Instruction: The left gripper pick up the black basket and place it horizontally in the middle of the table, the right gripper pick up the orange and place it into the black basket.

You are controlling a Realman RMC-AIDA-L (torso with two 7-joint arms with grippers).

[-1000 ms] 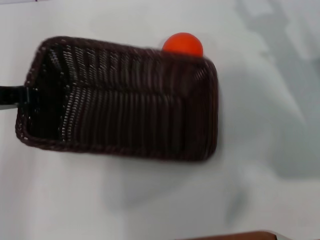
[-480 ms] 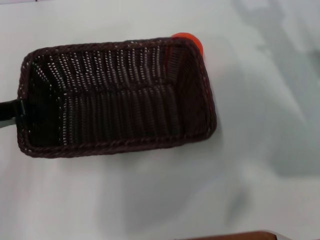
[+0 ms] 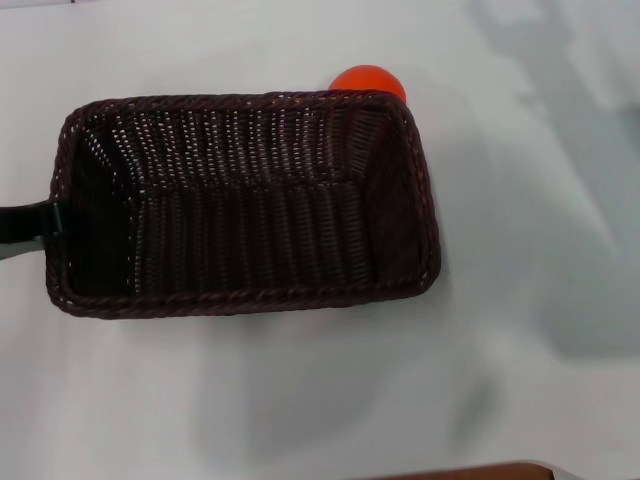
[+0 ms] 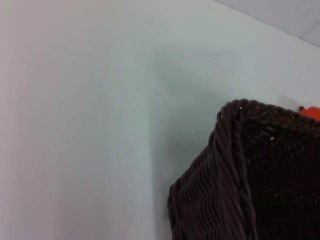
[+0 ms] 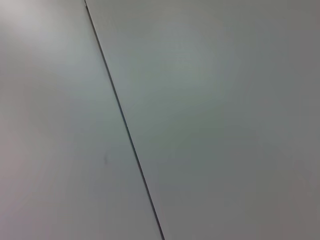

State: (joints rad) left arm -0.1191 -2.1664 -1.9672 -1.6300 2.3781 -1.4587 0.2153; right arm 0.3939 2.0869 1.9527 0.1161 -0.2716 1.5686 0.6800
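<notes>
1. I only see the tip of the left gripper (image 3: 25, 228) at the black basket (image 3: 240, 205)'s left short end — whether it's clamped on the rim, I can't tell.
2. The orange (image 3: 368, 82) is half hidden behind the basket's far right corner.
3. White table (image 3: 320, 400) underneath — a thin seam in the right wrist view.
4. The basket sits lengthwise, open side up, nothing inside.

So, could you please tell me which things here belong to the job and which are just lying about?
Part of the job:
- black basket, lying lengthwise
- orange, behind the basket's far right corner
- left pincer, at the basket's left end
- table

Just lying about:
- brown edge at the head view's bottom; unclear what it is
</notes>
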